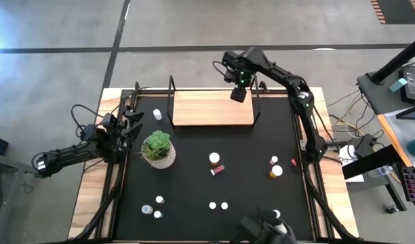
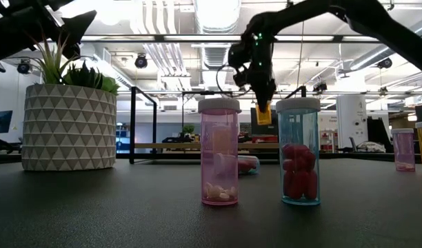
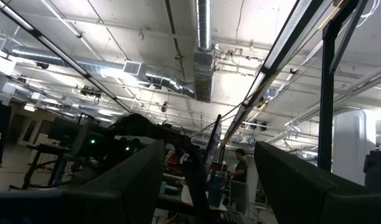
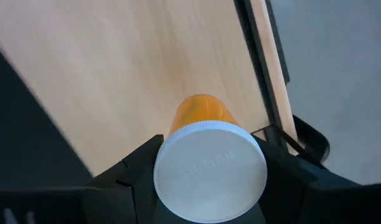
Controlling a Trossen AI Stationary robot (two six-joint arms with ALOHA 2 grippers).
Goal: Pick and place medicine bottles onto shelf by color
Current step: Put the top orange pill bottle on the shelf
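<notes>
My right gripper (image 1: 239, 93) is shut on an orange medicine bottle (image 4: 202, 112) with a white cap, over the right end of the light-wood shelf (image 1: 213, 108). In the low view the bottle (image 2: 264, 114) hangs under the gripper. Other medicine bottles stand or lie on the black table: a white-capped one (image 1: 214, 158), a red one (image 1: 217, 169) on its side, and an orange one (image 1: 276, 171). My left gripper (image 3: 209, 162) is open and holds nothing. It waits at the table's left edge (image 1: 129, 125), pointing up. My right gripper pinches the orange bottle between its two fingers (image 4: 128, 180) at its cap end, on opposite sides of the white cap (image 4: 164, 168). The fingers come from above, pointing down. The bottle hangs upright below them, clear of the shelf board (image 4: 134, 74).
A green plant in a white pot (image 1: 158, 149) stands left of centre. Black upright frames (image 1: 171, 102) close the shelf's two ends. A pink bottle (image 2: 219, 151) and a blue one with red pills (image 2: 298, 151) stand close to the low camera. Several small bottles (image 1: 153, 209) sit near the front.
</notes>
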